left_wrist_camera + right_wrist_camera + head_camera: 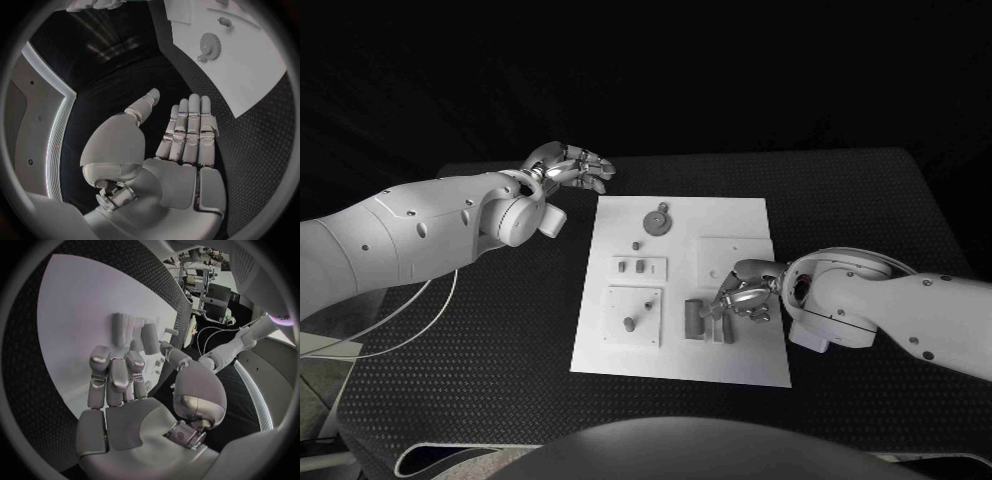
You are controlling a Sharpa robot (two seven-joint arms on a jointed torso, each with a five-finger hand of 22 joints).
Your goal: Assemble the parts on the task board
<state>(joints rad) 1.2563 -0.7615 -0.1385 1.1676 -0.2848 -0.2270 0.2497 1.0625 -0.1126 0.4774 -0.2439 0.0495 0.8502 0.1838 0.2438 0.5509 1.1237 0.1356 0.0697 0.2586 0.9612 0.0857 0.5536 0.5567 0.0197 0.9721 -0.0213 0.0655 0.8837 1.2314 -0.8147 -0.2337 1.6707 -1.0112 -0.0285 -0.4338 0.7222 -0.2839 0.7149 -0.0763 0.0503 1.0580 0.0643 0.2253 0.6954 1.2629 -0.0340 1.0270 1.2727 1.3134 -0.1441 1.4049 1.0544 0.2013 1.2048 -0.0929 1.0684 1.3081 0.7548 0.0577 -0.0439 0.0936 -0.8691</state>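
The white task board (733,215) lies in the middle of the black table. A grey gear part (656,218) rests at its far end, two small pegs (636,266) stand in a block near its left edge, and grey bar parts (695,320) lie near its right side. My right hand (744,296) hovers over those bars, fingers bent down beside them and thumb apart; I see nothing gripped. In the right wrist view the bent fingers (112,372) reach toward the bars (119,329). My left hand (571,167) hangs off the board's far left corner, fingers (187,130) straight and empty.
A square plate (635,316) with a small peg sits on the board's near left part. The left wrist view shows the board (250,85) and gear (209,46) beyond my left hand. A thin cable (416,325) loops off the table's left edge.
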